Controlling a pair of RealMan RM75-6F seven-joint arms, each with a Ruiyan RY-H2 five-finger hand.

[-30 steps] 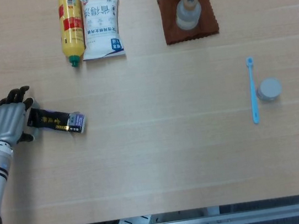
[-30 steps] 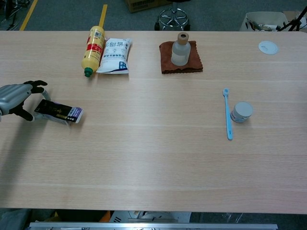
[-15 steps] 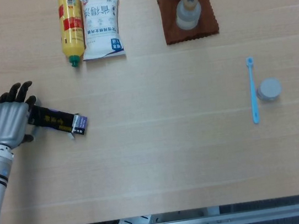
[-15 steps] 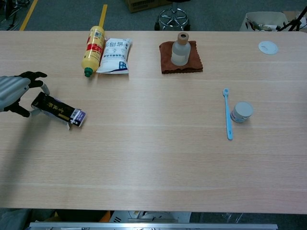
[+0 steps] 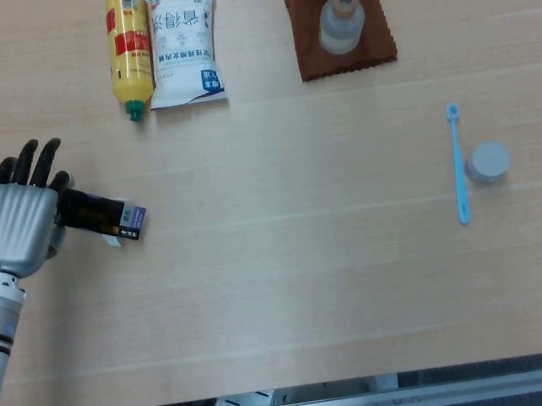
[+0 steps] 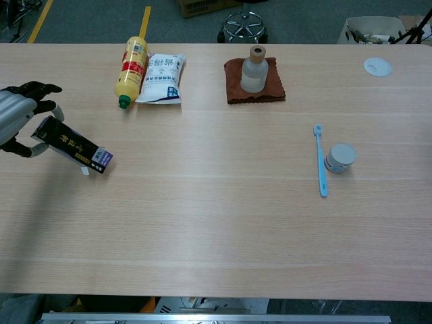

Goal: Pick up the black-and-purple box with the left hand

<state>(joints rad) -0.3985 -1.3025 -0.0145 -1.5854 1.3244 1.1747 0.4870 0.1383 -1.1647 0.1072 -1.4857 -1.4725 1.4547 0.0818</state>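
My left hand point(image 5: 17, 220) grips one end of the black-and-purple box point(image 5: 103, 215) at the table's left side. In the chest view the box point(image 6: 73, 146) slants down to the right, its held end raised at the left hand point(image 6: 19, 116) and its purple end low near the tabletop. Whether that low end touches the wood I cannot tell. The right hand shows in neither view.
A yellow bottle point(image 5: 129, 46) and a white pouch point(image 5: 184, 49) lie at the back left. A small bottle stands on a brown cloth point(image 5: 340, 27) at the back middle. A blue toothbrush point(image 5: 457, 164) and a small grey jar point(image 5: 489, 162) lie to the right. A white disc point(image 6: 377, 66) sits far right.
The left hand has risen with the box's gripped end, tilting the box from flat on the table to slanted, and the box has drawn slightly toward the left.
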